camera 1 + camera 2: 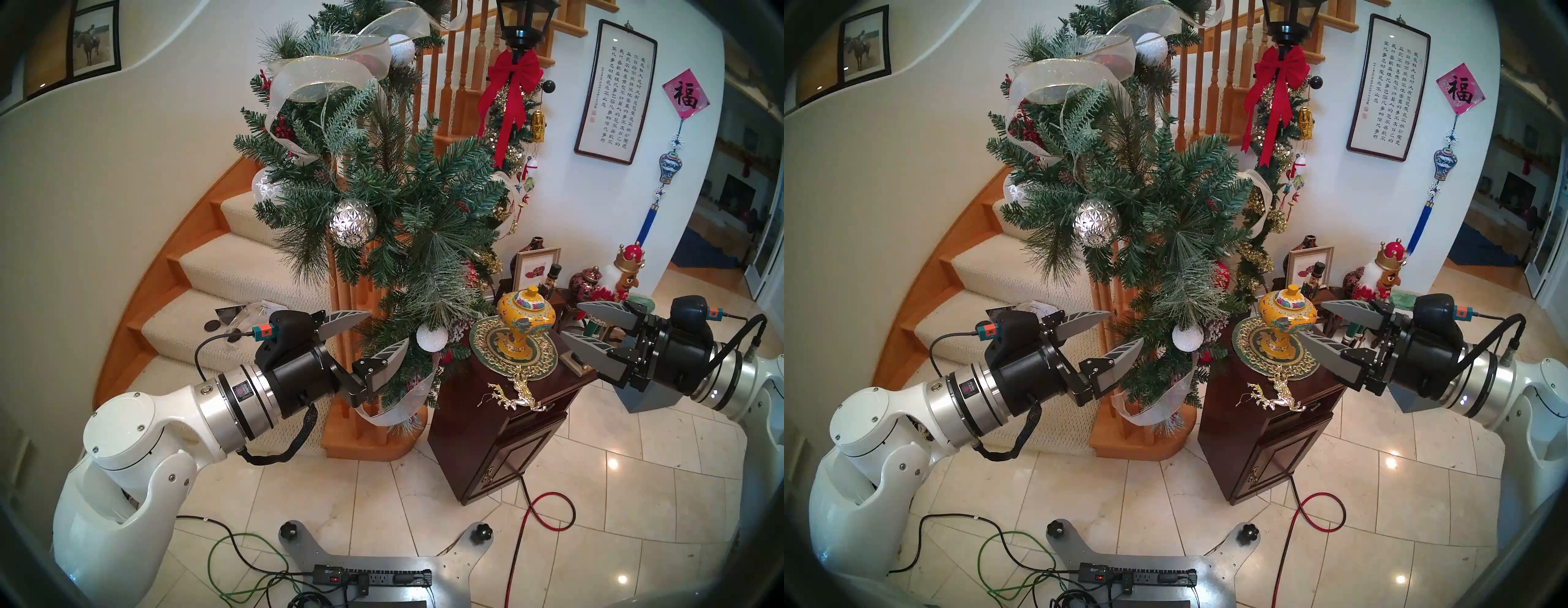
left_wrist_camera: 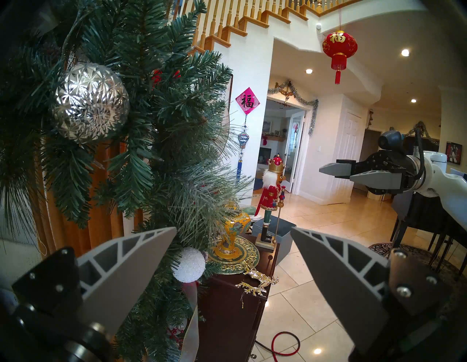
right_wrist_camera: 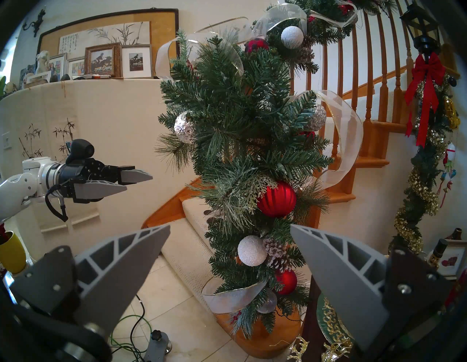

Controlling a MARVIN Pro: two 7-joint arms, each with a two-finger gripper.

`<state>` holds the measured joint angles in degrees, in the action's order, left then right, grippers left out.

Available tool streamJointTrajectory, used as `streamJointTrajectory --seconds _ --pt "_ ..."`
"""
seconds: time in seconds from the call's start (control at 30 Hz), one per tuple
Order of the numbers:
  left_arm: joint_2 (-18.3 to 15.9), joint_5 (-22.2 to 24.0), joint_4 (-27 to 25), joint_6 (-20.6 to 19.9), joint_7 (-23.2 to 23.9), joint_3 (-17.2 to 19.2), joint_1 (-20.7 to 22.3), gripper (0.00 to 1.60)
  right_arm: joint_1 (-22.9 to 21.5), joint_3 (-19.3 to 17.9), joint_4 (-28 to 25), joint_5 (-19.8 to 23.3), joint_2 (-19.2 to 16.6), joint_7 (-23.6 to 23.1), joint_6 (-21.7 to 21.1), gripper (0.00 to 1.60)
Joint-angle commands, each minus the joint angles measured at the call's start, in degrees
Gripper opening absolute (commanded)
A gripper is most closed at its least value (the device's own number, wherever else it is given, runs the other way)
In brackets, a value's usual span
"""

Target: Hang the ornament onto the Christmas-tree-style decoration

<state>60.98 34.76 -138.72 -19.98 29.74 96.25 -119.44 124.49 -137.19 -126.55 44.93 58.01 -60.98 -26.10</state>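
From the head view, nothing is hung yet: the reindeer ornament (image 1: 515, 397) is seen lying on the front edge of the dark wooden cabinet (image 1: 488, 429), just beside the gold-trimmed mat, and the whole pick-and-hang is judged still to be done. The left gripper (image 1: 368, 332) is held spread wide and empty at the fringe of the green garland (image 1: 394, 199); the right gripper (image 1: 580, 322) is likewise splayed, nothing clasped. In the left wrist view, the ornament (image 2: 255, 281) is caught on the cabinet corner, apart from both fingers. In the right wrist view, only gold antlers (image 3: 300, 350) are glimpsed at the bottom edge, below released jaws, the garland (image 3: 242, 141) straight ahead
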Motion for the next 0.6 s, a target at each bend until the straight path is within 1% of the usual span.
streamJointTrajectory --seconds 0.0,0.27,0.37,0.57 --pt "0.02 0.02 -0.26 0.07 0.03 0.04 0.04 1.60 0.48 0.08 1.19 -0.48 -1.58 -1.47 -0.03 1.60" --pt "0.01 0.02 -0.26 0.08 0.03 0.04 0.04 1.60 0.18 1.77 3.44 -1.35 -4.00 -3.01 -0.13 1.60" --pt "0.01 0.02 -0.26 0.08 0.03 0.04 0.04 1.60 0.58 2.54 3.85 -2.31 -4.94 -4.02 0.04 1.60" --pt "0.01 0.02 -0.25 0.07 0.03 0.04 0.04 1.60 1.79 5.00 4.02 -3.61 -6.17 -5.50 -1.16 1.60"
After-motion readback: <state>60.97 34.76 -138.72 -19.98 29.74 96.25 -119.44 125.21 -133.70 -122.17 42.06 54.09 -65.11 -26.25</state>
